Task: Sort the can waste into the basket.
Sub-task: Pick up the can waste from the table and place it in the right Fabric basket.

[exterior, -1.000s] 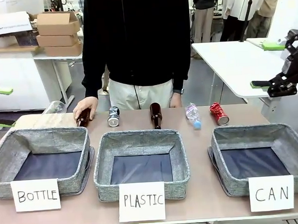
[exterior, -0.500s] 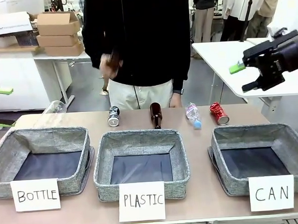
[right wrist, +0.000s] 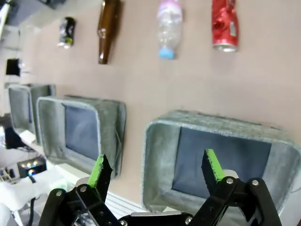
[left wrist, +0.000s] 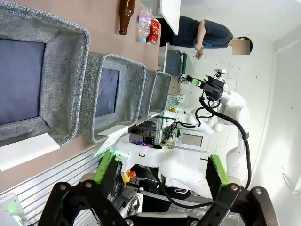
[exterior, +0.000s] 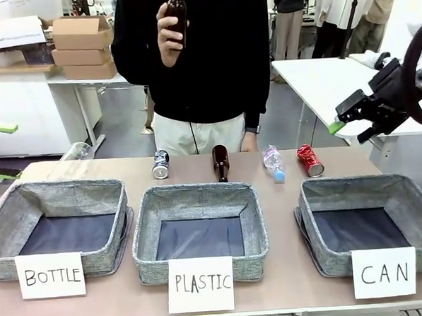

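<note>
The red crushed can (exterior: 310,160) lies at the table's far side, just behind the grey basket (exterior: 368,192) carded "CAN". The silver and black can (exterior: 160,163) lies farther left, behind the left part of the basket carded "PLASTIC". My right gripper (exterior: 348,119) hangs open in the air above and to the right of the red can. Its wrist view looks down on the red can (right wrist: 225,26), the silver and black can (right wrist: 67,32) and the CAN basket (right wrist: 157,141), between its open green fingers (right wrist: 99,172). My left gripper (left wrist: 160,176) is open, off the table's left side.
A brown bottle (exterior: 220,162) and a clear plastic bottle (exterior: 273,162) lie between the two cans. Baskets carded "BOTTLE" (exterior: 57,191) and "PLASTIC" (exterior: 197,194) stand left of the CAN basket. The person's hand holds another brown bottle (exterior: 177,14) at chest height.
The person's hand lifted a brown bottle from the table's left up to the chest. My right gripper swung left and tilted down towards the table. The left arm has not moved.
</note>
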You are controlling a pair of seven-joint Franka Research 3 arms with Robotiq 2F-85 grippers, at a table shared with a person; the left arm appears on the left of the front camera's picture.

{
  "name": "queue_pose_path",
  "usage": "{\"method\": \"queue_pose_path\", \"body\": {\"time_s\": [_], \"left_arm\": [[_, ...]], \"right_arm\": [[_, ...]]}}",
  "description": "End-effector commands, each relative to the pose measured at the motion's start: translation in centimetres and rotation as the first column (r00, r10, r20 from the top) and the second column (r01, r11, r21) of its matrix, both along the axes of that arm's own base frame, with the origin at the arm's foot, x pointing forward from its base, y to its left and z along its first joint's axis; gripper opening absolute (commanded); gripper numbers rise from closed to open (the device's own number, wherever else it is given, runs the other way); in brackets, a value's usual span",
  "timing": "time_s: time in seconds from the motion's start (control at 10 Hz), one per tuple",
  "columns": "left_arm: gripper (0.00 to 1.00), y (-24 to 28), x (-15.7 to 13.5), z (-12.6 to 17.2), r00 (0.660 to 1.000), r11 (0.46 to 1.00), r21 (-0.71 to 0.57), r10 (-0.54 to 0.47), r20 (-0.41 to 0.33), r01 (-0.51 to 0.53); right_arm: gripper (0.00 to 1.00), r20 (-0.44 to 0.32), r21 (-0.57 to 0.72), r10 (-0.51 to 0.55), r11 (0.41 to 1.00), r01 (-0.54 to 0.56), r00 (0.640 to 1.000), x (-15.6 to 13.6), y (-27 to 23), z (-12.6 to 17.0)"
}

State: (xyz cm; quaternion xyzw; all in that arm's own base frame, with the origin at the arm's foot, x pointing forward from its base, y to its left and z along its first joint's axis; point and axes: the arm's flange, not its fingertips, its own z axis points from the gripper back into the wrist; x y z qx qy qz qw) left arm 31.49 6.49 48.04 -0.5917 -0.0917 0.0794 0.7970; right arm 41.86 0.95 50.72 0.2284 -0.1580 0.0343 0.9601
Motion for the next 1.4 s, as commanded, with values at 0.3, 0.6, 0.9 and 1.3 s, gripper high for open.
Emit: {"method": "queue_pose_path", "body": {"time_s": [0.3, 0.6, 0.9, 1.3], "left_arm": [[1.0, 0.1, -0.2, 0.0, 1.0, 1.0, 0.005, -0.016, 0.014, 0.016], [1.0, 0.1, -0.2, 0.0, 1.0, 1.0, 0.005, -0.016, 0.014, 0.016], [1.0, 0.1, -0.2, 0.0, 1.0, 1.0, 0.005, -0.016, 0.014, 0.016], [1.0, 0.1, -0.2, 0.0, 1.0, 1.0, 0.005, -0.016, 0.014, 0.016]], "right_arm": [[1.0, -0.01, -0.278, -0.124, 0.953, 0.116, 0.992, 11.4, 2.4, -3.3], [1.0, -0.104, -0.382, -0.231, 0.907, 0.176, 0.967, 19.6, 2.8, -9.5], [1.0, -0.061, -0.376, -0.232, 0.906, 0.193, 0.971, 24.2, 2.2, -15.1], [1.0, -0.104, -0.371, -0.194, 0.917, 0.143, 0.975, 26.2, 2.4, -19.0]]}}
